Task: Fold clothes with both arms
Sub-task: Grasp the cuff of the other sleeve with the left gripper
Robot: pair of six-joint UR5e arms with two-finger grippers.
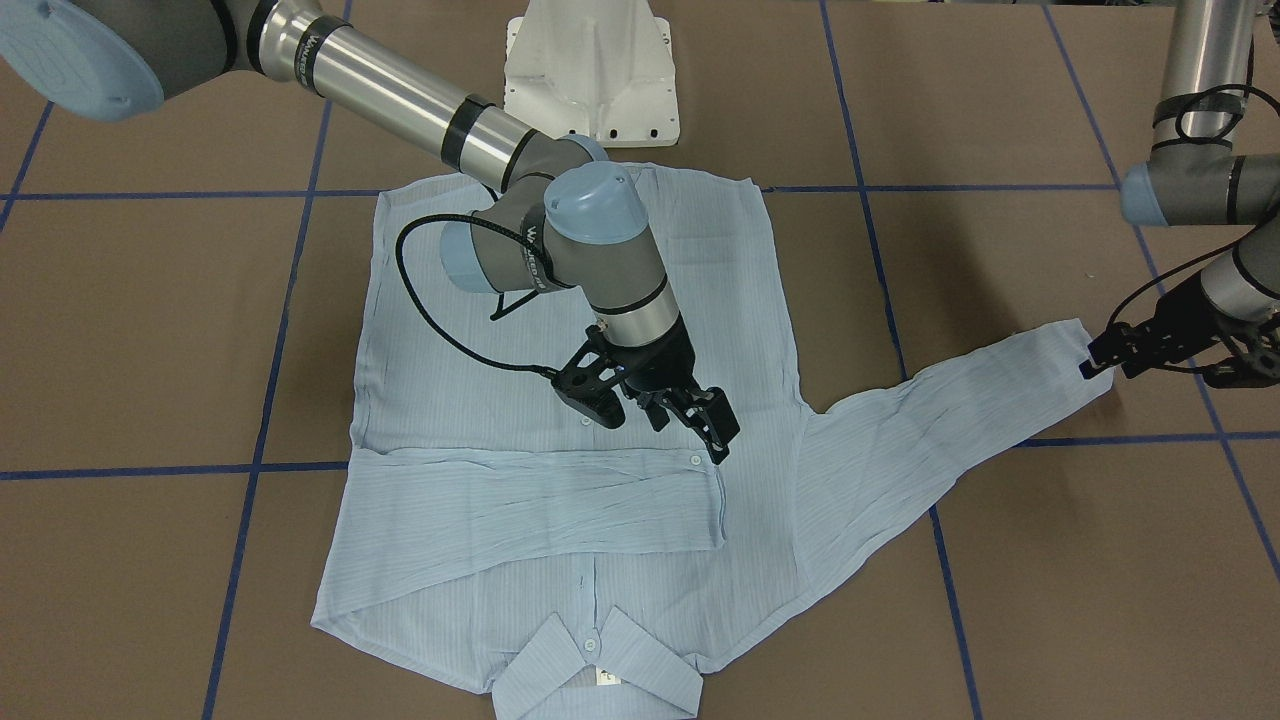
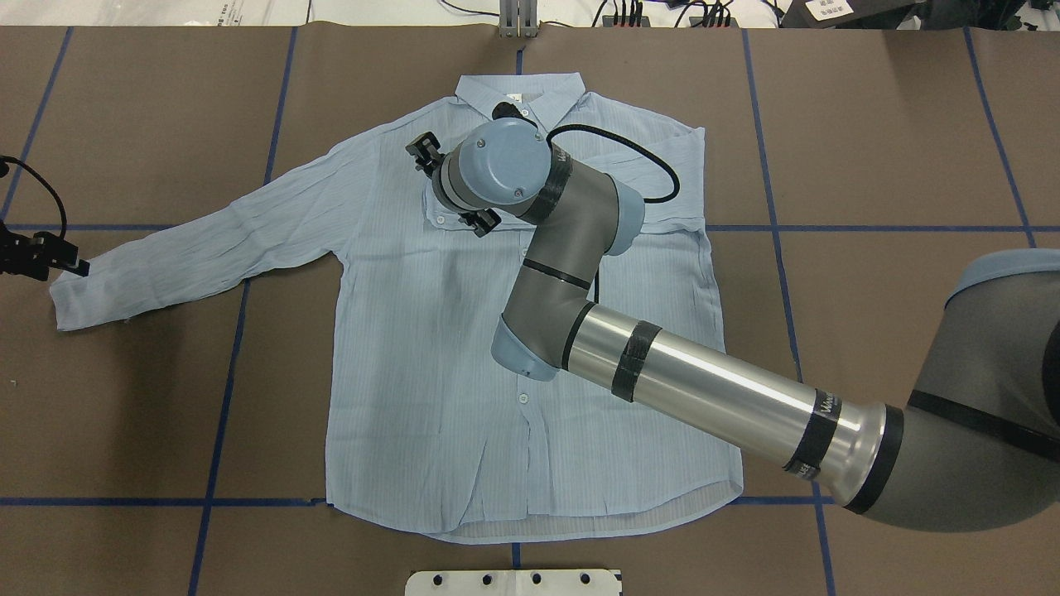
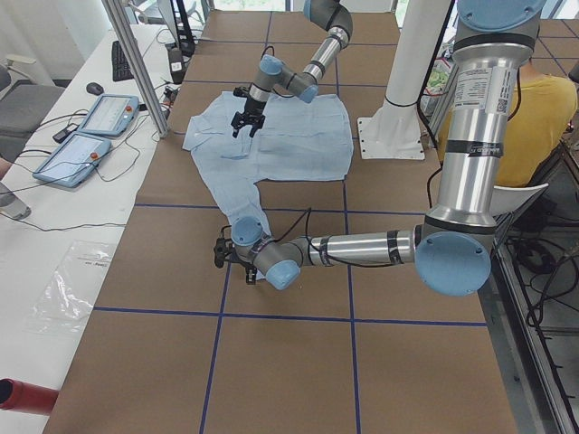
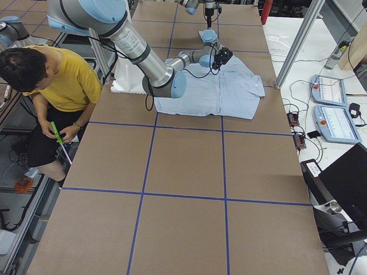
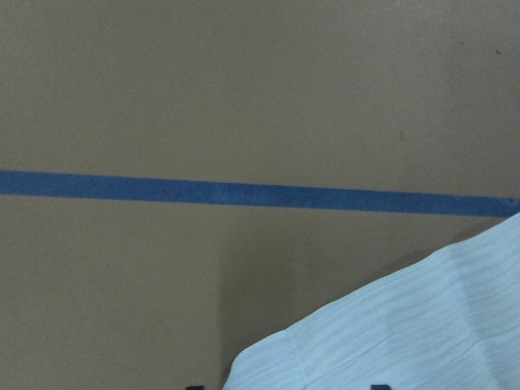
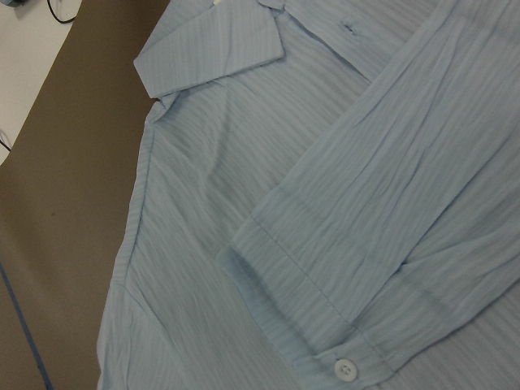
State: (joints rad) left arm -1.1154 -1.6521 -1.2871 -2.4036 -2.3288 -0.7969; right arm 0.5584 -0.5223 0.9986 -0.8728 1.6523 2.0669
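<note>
Shirt point(image 1: 450, 400): light-blue, pinstriped and long-sleeved, lying flat and front-up at the middle of the table point(image 1: 150, 330). Its hem is toward the robot's white pedestal base point(image 1: 590, 70).
Collar point(image 1: 600, 670): pointed, at the far end from the robot, with a white neck label point(image 1: 606, 678) showing inside it.
Folded sleeve point(image 1: 520, 500): the sleeve on the robot's right, laid straight across the chest, with its buttoned cuff ending just past the button placket.
Outstretched sleeve point(image 1: 930, 420): runs out flat toward the robot's left, wrinkled along its length and ending in a cuff point(image 1: 1075, 345).
Right gripper point(image 1: 655, 415): hangs above the chest by the folded sleeve's cuff, jaws spread wide and holding nothing.
Left gripper point(image 1: 1095, 358): low at the outstretched cuff. The wrist view shows only two dark tips, standing apart with the cuff's edge between them.
Table surface: brown paper marked into squares by blue tape lines point(image 1: 120, 470).
Surroundings: a person in a yellow top point(image 4: 63, 80) sits beside the table, behind the robot.
</note>
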